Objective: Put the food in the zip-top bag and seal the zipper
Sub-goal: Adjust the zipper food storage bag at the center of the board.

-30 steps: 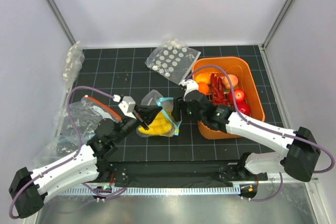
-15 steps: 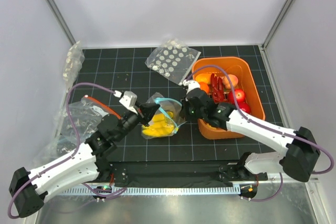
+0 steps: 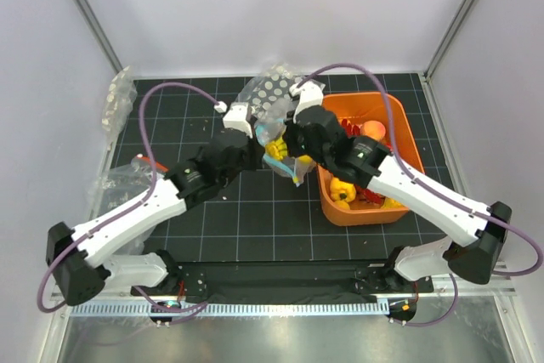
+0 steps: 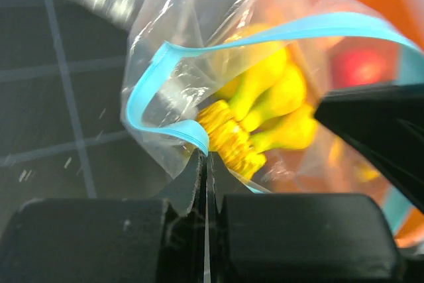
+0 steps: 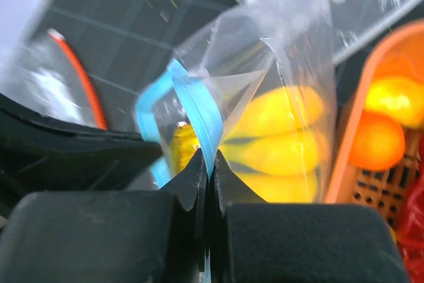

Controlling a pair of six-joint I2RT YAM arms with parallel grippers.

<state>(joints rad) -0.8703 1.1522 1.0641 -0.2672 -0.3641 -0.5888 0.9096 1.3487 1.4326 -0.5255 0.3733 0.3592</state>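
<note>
Left gripper (image 4: 204, 164): jaws pressed together, pinching the film of the zip-top bag (image 3: 272, 132) just under the zipper (image 4: 298, 29). Right gripper (image 5: 207, 164): jaws likewise closed, clamped on the light-blue strip itself. The two face each other with the bag held between them over the middle of the mat (image 3: 255, 218), nearer its far edge. The zipper gapes in a loop; the mouth is unsealed. The banana bunch (image 4: 265, 104) sits inside the bag. From above, both gripper heads cover much of the bag.

Just right of the bag is an orange basket (image 3: 365, 99) holding a small round orange (image 5: 374, 140), a yellow-orange piece (image 5: 391, 97) and red pieces (image 5: 412, 223). The right arm crosses over the basket.

At the left edge lie crumpled clear bags (image 3: 110, 201), one with an orange-red strip (image 3: 151, 162). At the far edge, behind the grippers, lies a dotted clear bag (image 3: 276, 89).
</note>
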